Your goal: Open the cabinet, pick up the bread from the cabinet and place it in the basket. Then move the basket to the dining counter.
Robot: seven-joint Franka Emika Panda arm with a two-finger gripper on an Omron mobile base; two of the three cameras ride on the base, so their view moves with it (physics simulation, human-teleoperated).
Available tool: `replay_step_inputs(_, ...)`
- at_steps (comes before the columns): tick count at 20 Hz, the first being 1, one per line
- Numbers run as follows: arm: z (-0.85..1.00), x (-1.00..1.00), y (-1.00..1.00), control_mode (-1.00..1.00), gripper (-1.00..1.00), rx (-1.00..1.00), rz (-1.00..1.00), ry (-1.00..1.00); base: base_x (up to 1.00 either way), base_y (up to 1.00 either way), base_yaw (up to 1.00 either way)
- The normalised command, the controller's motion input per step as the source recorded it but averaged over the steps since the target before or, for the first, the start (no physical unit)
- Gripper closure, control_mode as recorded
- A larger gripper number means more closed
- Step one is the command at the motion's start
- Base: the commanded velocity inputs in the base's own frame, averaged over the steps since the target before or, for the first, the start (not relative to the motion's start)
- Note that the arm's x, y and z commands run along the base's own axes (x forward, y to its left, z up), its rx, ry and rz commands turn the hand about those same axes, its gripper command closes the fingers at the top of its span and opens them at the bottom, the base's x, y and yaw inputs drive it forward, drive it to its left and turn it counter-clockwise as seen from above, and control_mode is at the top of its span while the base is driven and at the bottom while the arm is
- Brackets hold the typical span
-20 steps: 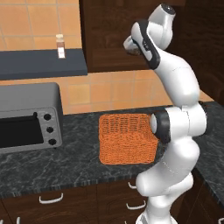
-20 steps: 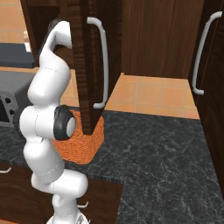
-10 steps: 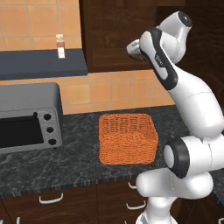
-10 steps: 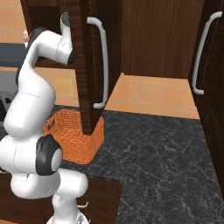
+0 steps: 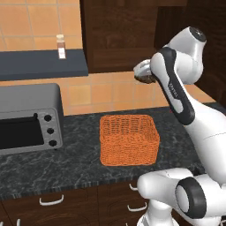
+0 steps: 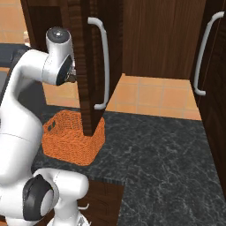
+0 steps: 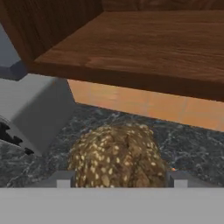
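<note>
Brown seeded bread (image 7: 117,156) sits clamped in the tool (image 7: 117,179), raised above the orange basket (image 5: 128,139).

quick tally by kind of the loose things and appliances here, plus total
bright orange woven rectangular basket: 1
seeded brown bread roll in the gripper: 1
grey toaster oven: 1
small spice bottle on the grey shelf: 1
total: 4
</note>
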Motion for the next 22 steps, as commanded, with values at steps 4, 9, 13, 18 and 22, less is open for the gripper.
replay_step_inputs(4,-1.00,-0.33,0.44,-1.00,1.00,-0.22,0.00,0.41,0.00,0.00,0.00)
replay_step_inputs(9,-1.00,0.20,0.22,-1.00,1.00,-0.11,0.00,0.40,0.00,0.00,0.00)
replay_step_inputs(13,-1.00,0.33,0.00,-1.00,1.00,-0.03,0.00,0.32,0.00,0.00,0.00)
replay_step_inputs(18,-1.00,0.20,0.00,-1.00,1.00,-0.02,0.00,0.25,0.00,0.00,0.00)
replay_step_inputs(22,-1.00,0.20,0.00,-1.00,1.00,0.00,0.00,0.16,0.00,0.00,0.00)
